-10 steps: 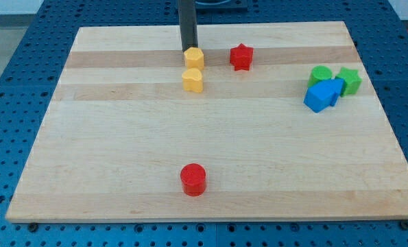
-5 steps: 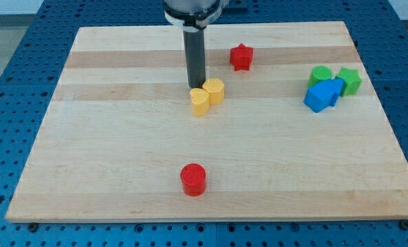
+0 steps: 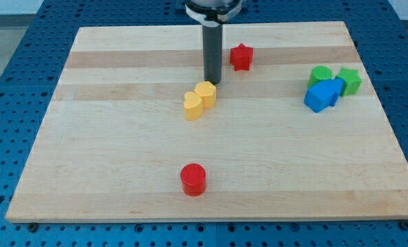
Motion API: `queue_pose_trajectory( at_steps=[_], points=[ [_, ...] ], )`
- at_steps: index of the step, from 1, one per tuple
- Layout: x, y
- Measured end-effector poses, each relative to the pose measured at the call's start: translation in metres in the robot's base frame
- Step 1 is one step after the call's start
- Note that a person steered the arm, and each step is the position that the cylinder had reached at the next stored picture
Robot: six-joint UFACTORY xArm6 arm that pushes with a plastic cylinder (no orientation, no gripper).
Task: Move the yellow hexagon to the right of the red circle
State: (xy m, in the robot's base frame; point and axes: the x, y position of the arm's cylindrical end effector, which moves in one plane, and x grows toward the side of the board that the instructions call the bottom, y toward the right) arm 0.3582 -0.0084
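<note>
The yellow hexagon [image 3: 206, 94] sits near the middle of the board, touching a second yellow block [image 3: 193, 106] at its lower left. My tip [image 3: 211, 82] stands just above and slightly right of the hexagon, close to its upper edge. The red circle [image 3: 193, 179] lies well below, near the view's bottom edge of the board.
A red star [image 3: 241, 57] lies right of the rod near the view's top. At the view's right sit a blue cube [image 3: 322, 95], a green block [image 3: 320, 74] and a green star [image 3: 349, 80], bunched together. The wooden board [image 3: 87, 151] rests on a blue pegboard.
My tip moved down the board with both yellow blocks, then shifted right and slightly up. The yellow pair now sits lower than at first, the hexagon at upper right of the other block.
</note>
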Motion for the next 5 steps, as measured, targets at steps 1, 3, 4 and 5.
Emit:
queue_pose_trajectory(
  at_steps=[1,3,4,5],
  points=[
    [0.024,-0.004],
    [0.088,-0.001],
    [0.116,0.017],
    [0.139,0.021]
  ],
)
